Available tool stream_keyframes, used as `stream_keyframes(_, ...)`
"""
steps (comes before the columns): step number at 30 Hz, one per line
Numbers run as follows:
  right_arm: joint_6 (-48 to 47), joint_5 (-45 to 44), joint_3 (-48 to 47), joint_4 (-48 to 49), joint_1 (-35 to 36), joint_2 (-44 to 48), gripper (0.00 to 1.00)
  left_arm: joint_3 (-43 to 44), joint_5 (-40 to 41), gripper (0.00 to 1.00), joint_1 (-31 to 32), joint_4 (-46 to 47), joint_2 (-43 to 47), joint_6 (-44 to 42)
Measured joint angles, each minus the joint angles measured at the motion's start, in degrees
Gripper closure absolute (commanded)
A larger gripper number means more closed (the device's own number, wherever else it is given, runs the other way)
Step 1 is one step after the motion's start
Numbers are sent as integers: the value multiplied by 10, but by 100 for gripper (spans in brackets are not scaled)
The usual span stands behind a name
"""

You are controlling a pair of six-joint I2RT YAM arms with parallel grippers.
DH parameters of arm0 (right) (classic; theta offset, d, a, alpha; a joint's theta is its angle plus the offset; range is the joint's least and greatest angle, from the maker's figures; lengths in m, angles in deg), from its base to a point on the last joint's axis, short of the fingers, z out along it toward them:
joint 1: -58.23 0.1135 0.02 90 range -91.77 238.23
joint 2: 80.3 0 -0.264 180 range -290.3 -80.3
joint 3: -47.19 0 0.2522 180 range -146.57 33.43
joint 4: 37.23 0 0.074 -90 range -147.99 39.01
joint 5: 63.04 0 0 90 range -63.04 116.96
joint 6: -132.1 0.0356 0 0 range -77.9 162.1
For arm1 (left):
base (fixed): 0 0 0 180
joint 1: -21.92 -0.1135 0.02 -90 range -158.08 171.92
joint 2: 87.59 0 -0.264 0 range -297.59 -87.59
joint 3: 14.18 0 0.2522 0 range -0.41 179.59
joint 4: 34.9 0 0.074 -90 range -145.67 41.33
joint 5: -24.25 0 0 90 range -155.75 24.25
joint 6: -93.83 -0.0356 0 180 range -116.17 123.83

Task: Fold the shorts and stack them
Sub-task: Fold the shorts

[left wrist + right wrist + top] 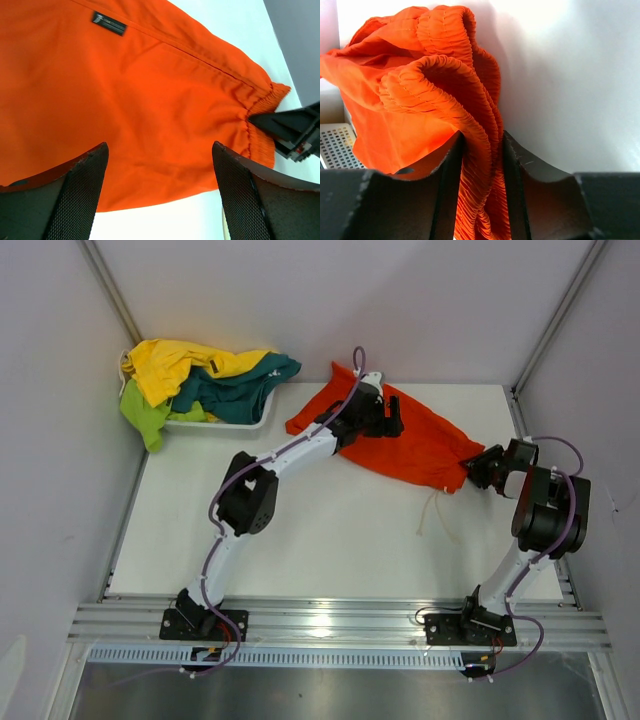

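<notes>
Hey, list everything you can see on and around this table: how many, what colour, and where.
table: one, white, under everything
basket: one, white, far left corner
yellow shorts: one, yellow, on top of the basket pile
teal shorts: one, teal, in the basket, spilling over its right side
lime-green shorts: one, lime green, hanging over the basket's left rim
orange shorts: one, orange, lying far centre to right
drawstring: one, white, trailing near the waistband end
left hand: one, black, open above the orange shorts
right hand: one, black, part open around the orange waistband
</notes>
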Motion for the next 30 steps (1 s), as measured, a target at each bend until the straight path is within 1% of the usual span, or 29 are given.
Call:
stream_keyframes(1,0,3,0,0,1,0,56,0,-5,14,2,0,0,0)
stream_keyframes(4,2,12,0,4,3,0,50,0,-20,14,2,1,-3,-1)
stream_keyframes(5,2,15,1,6,4,0,39,0,-27,14,4,2,-3,-2)
stream_keyframes(6,6,18,1,8,5,1,34,0,-29,14,4,1,-4,-5)
stream_keyframes(7,4,24,2,14,6,4,28,0,-31,14,5,2,-4,-7)
stream_keyframes(10,0,28,14,18,13,20,24,0,-35,15,14,4,-4,-13)
stream_keyframes(13,-1,30,35,18,16,39,24,0,-49,16,31,11,-7,-14)
stream_keyframes(17,-2,43,59,17,16,57,26,1,-75,17,57,17,-24,-12)
stream_keyframes(18,-3,47,62,19,16,58,29,1,-81,17,62,18,-30,-10)
stream_keyframes(21,-4,54,73,24,17,59,44,1,-97,18,75,18,-47,2)
stream_keyframes(22,-5,58,77,24,18,59,54,-3,-102,18,77,18,-49,6)
stream_keyframes(25,-8,59,91,17,26,62,67,-26,-108,18,77,38,-49,22)
stream_keyframes(30,-9,59,111,8,47,81,66,-69,-120,22,71,72,-49,53)
